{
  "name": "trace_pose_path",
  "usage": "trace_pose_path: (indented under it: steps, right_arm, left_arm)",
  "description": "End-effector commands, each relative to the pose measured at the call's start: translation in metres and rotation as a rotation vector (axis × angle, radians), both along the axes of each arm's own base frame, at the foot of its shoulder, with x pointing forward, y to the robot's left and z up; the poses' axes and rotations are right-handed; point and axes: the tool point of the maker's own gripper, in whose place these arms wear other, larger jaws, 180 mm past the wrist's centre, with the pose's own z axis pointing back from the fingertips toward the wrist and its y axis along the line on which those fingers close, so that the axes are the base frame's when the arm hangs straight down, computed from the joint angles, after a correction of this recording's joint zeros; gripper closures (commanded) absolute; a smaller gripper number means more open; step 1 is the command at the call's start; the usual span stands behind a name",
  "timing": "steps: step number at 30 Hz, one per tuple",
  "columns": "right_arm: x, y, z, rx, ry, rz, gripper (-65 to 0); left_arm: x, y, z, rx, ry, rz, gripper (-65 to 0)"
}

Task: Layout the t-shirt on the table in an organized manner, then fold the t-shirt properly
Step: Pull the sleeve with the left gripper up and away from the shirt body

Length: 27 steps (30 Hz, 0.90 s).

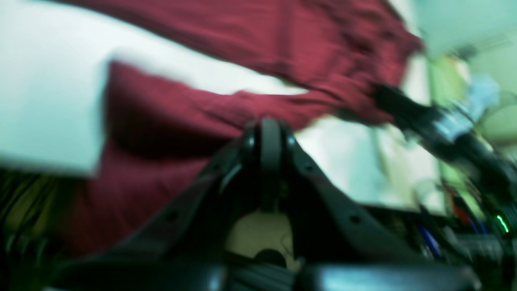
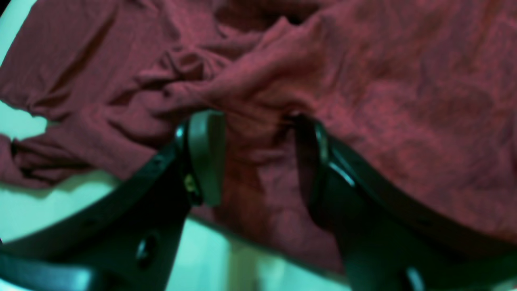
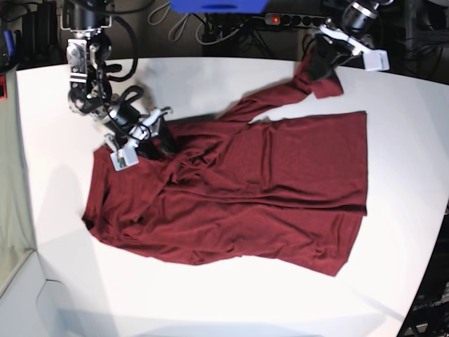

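Lying mostly spread across the table, the t-shirt looks soft and limp. The left gripper, pressed together, pinches the sleeve at one o'clock; the right gripper, spread, straddles bunched fabric at ten o'clock.

Plain maroon t-shirt (seemingly unprinted), white table, black grippers

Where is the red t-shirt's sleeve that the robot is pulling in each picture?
Left wrist: the sleeve runs across the middle, pinched in the shut left gripper.
Right wrist: that sleeve runs off at the left edge; only crumpled t-shirt between the open right gripper.
Base: the sleeve is top right, stretched to the left gripper.
Shared landmark: the white table.
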Motion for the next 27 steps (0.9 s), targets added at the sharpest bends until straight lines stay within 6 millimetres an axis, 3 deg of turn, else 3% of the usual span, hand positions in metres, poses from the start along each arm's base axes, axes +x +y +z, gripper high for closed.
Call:
trace_pose_path:
  steps: [1,3,10,20,23,27]
  right_arm:
    - [0.009,0.0,0.014,0.019,-0.051,0.004,-28.9]
    - [0.01,0.0,0.014,0.018,-0.051,0.004,-28.9]
    - [0.01,0.0,0.014,0.016,-0.05,0.005,-28.9]
    - [0.009,0.0,0.014,0.016,-0.048,0.005,-28.9]
    - [0.009,0.0,0.014,0.016,-0.048,0.005,-28.9]
    - [0.01,0.0,0.014,0.016,-0.048,0.006,-28.9]
  left_arm:
    - [0.002,0.0,0.011,-0.006,-0.042,-0.004,-0.1]
    - [0.0,-0.002,0.007,-0.002,-0.026,-0.017,-0.3]
    - [-0.025,-0.015,-0.036,0.204,0.159,-0.26,-0.4]
    - [-0.062,0.026,-0.087,0.72,0.354,-0.499,-0.4]
    - [-0.057,0.036,-0.092,0.841,0.36,-0.562,-0.4]
    - [-0.047,0.037,-0.089,0.876,0.337,-0.574,-0.4]
